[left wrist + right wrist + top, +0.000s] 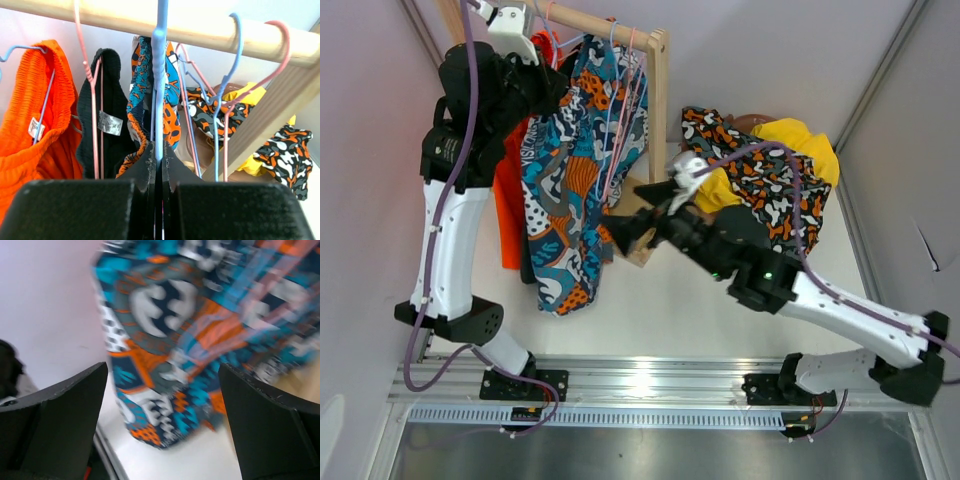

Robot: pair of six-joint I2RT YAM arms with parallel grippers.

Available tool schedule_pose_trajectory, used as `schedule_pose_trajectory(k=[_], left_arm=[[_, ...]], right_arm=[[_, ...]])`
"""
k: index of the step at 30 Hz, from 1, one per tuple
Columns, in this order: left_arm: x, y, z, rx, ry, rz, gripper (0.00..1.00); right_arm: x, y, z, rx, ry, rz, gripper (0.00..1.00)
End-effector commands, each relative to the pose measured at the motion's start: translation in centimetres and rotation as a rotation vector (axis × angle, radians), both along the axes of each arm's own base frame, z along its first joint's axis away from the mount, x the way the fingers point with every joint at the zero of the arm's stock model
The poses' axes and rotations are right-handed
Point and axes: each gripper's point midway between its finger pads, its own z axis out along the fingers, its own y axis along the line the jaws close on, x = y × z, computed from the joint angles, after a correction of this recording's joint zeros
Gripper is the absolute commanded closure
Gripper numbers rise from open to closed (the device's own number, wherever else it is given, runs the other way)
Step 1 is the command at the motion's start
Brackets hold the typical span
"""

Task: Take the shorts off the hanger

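The teal-orange-black print shorts hang from a blue hanger on the wooden rod. My left gripper is shut on that hanger just below the rod; in the top view it is up at the rack. The bright orange shorts and black shorts hang to its left. My right gripper is open and empty, facing the lower part of the print shorts; in the top view it is beside their hem. The yellow shorts and camouflage shorts lie piled in a brown bowl at right.
Empty pink and blue hangers hang on the rod to the right of the held one. The rack's wooden post stands between the hanging shorts and the pile. White walls close in the left, back and right.
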Motion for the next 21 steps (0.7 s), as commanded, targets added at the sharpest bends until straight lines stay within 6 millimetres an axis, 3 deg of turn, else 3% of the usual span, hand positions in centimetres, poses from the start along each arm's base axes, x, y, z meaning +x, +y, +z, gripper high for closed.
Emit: schedule_pose_trajectory(k=[1, 3, 4, 8, 11, 17, 21], left_arm=[[-2.0, 0.5, 3.3, -0.054, -0.092, -0.01, 1.0], [-2.1, 0.4, 2.8, -0.056, -0.078, -0.016, 1.0], [-2.8, 0.6, 3.2, -0.058, -0.09, -0.02, 1.0], [-3.7, 0.8, 3.1, -0.05, -0.088, -0.025, 1.0], [-4.8, 0.9, 3.1, -0.055, -0.088, -0.039, 1.0], [-7.8, 1.5, 3.6, -0.067, -0.111, -0.062, 1.0], [-8.9, 1.7, 4.0, -0.075, -0.126, -0.067, 1.0]], right_arm=[[-1.3, 5.7, 1.9, -0.028, -0.068, -0.011, 0.01], [-2.1, 8.5, 1.9, -0.029, -0.058, 0.009, 0.01], [-3.1, 11.4, 1.8, -0.033, -0.052, 0.04, 0.01], [-4.8, 16.7, 1.3, -0.048, -0.057, 0.061, 0.01], [-4.4, 19.3, 1.0, -0.044, -0.042, 0.031, 0.01], [-1.8, 20.3, -0.9, -0.055, -0.016, -0.128, 0.03], [-1.2, 20.1, -2.6, -0.09, 0.006, -0.196, 0.12]])
